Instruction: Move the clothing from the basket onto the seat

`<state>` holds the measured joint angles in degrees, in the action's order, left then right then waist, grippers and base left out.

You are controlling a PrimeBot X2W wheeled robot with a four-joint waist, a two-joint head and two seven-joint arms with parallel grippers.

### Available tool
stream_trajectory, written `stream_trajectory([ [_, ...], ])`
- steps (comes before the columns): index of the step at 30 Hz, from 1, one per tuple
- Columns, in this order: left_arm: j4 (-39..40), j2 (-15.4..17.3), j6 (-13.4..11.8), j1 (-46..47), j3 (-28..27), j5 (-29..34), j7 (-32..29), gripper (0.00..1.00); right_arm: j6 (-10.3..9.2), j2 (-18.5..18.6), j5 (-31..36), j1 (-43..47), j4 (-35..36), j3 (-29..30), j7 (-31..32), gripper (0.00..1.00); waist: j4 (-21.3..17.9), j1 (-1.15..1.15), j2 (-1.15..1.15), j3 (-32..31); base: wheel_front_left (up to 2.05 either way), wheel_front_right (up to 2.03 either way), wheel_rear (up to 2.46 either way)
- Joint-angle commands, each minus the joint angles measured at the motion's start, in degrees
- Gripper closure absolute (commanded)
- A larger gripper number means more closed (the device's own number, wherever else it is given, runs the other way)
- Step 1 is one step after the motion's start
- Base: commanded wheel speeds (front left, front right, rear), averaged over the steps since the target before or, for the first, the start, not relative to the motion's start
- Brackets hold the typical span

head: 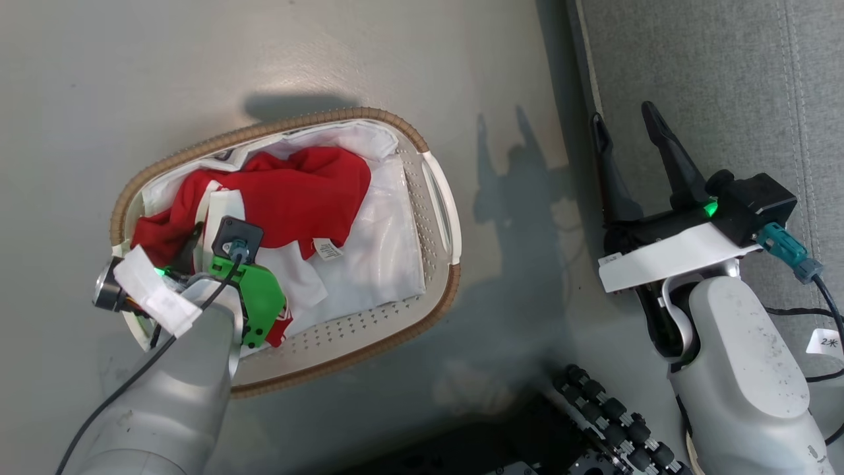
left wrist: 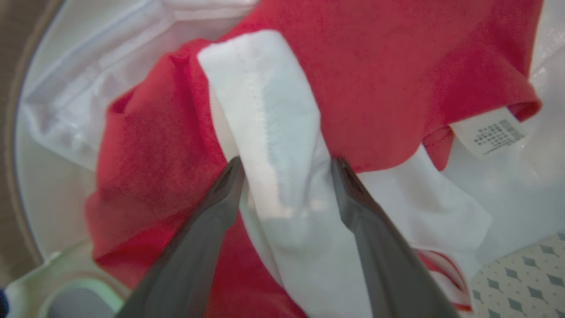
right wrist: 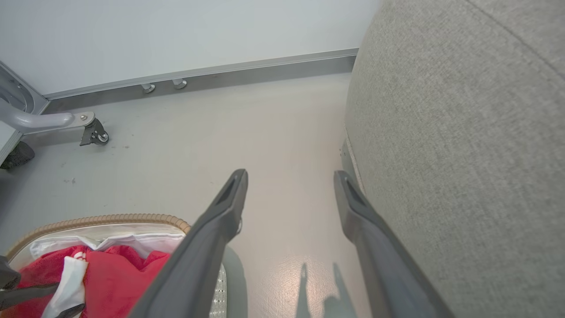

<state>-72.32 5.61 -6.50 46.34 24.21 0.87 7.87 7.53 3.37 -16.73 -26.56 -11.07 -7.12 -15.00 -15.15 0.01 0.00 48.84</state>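
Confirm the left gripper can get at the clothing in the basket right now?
Probably yes. The left gripper is down inside the basket, open and straddling a white band of the red clothing. Nothing covers the fabric there, so closing should catch it.

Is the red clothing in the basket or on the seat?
In the basket. The clothing lies crumpled inside it, apart from the seat.

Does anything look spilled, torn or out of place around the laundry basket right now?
Nothing stands out. The soft red garments with white trim lie bunched inside the oval white plastic basket with the brown woven rim; none lies on the grey floor.
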Motion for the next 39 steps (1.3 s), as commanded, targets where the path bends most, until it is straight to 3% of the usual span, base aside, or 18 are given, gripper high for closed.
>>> stream_trajectory([
  [1, -0.4, 0.8, -0.4, 1.2, 0.6, 0.8, -1.2, 0.00, -0.08, -0.1, -0.1, -0.6, 0.1, -0.1, -0.3, 0.00, -0.3, -0.01, 0.00, 1.0, 0.00, 0.00, 0.00],
  [11, -1.2, 0.3, 2.7, 4.9, 6.0, 4.2, -3.2, 0.00, -0.08, -0.4, -1.2, -1.6, 0.5, -1.6, -0.3, 0.00, -1.1, -0.01, 0.00, 3.4, 0.00, 0.00, 0.00],
  [12, -1.2, 0.3, 3.0, 5.1, 6.2, 4.3, -3.3, 0.15, -0.08, -0.4, -1.4, -1.7, 0.5, -1.7, -0.3, 0.00, -1.2, -0.01, 0.00, 3.5, 0.00, 0.00, 0.00],
  [13, -1.2, 0.3, 3.0, 5.2, 6.3, 4.1, -3.3, 1.00, -0.08, -0.4, -1.6, -1.8, 0.4, -1.8, -0.3, 0.00, -1.3, -0.01, 0.00, 3.6, 0.00, 0.00, 0.00],
  [24, -1.4, 0.3, 4.4, 1.2, 6.0, 1.2, 2.6, 1.00, -0.08, -0.4, -2.4, -1.8, -0.7, -1.6, -0.3, 0.00, -1.6, -0.01, 0.00, -1.9, 0.00, 0.00, 0.00],
  [32, -0.2, -1.8, 6.1, -4.6, 4.2, -3.2, 6.7, 1.00, -0.08, -0.4, -1.6, 0.4, -2.5, -1.7, -0.3, 0.00, 0.3, -0.01, 0.00, -11.0, 0.00, 0.00, 0.00],
  [39, 6.4, -2.7, 7.0, -10.7, 4.4, -6.5, 7.3, 1.00, -0.08, -0.3, -0.4, 3.4, -4.3, -0.4, -0.3, 0.00, 3.8, -0.01, 0.00, -19.8, 0.00, 0.00, 0.00],
])
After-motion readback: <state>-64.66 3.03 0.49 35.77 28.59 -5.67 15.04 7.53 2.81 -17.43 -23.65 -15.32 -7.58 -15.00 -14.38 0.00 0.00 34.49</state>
